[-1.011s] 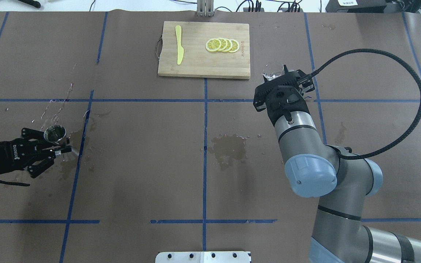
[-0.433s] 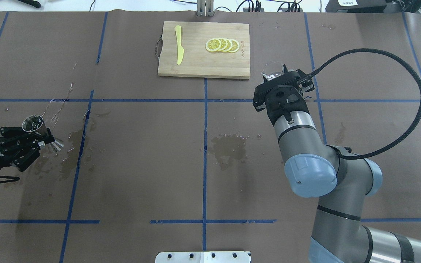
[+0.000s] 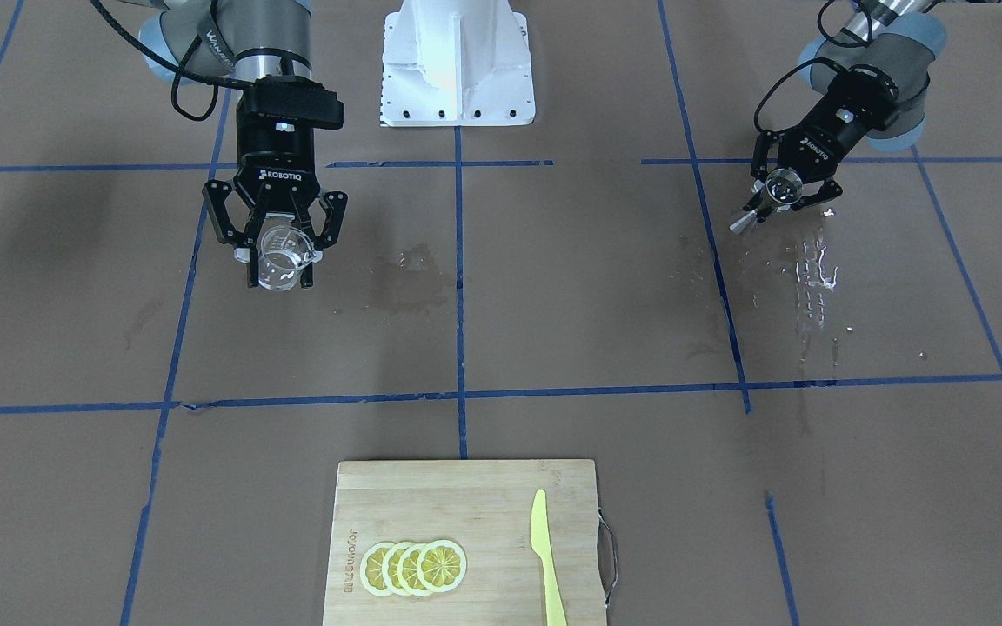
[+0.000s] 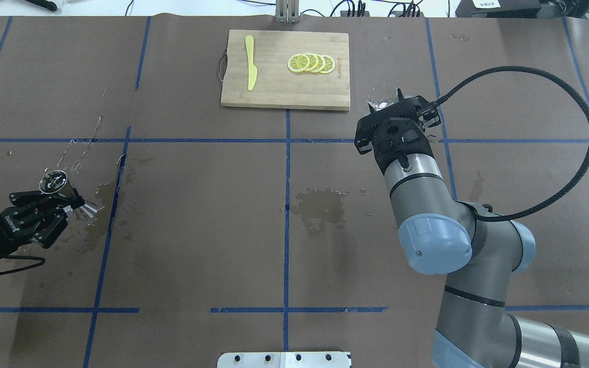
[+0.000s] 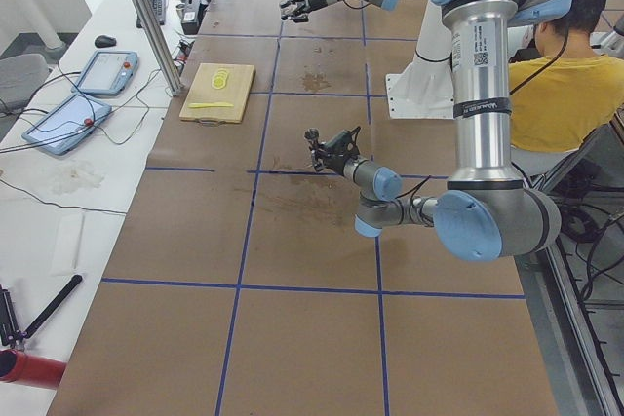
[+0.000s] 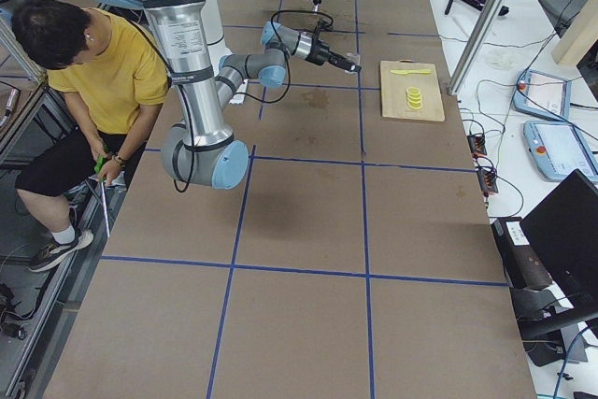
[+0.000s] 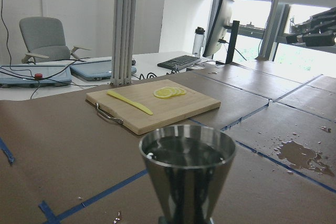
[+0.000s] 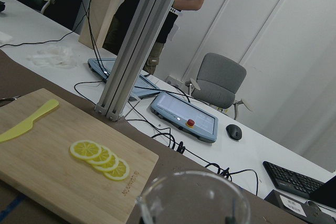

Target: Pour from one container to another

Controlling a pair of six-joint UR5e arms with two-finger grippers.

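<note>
Front-facing view: the robot's right hand [image 3: 276, 254], at the view's left, has its fingers pressed against a clear glass cup [image 3: 280, 261] and holds it over the brown paper-covered surface [image 3: 553, 313]. At the far right, the left hand [image 3: 781, 189] pinches a small metal cup [image 3: 771, 198] beside a patch of spilled water [image 3: 816, 261]. At the near edge, in the middle, lies a wooden cutting board [image 3: 484, 487] with four lemon slices [image 3: 414, 567] and a yellow knife [image 3: 547, 561].

Overhead view: the metal cup sits in the left hand at the left edge, well apart from the glass cup, which is held just beside the board's right near corner. A damp stain [image 4: 320, 204] marks the middle of the surface, between the two arms.

Left side view: the near arm holds the metal cup above the surface, and a person in a yellow shirt [image 5: 575, 75] sits behind the robot.

Right side view: the near arm reaches towards the board with the glass cup.

Left wrist view: the metal cup fills the near centre, with dark liquid close to its rim. The board lies beyond it.

Right wrist view: only the glass cup's rim shows at the bottom. The lemon slices are to its left.
</note>
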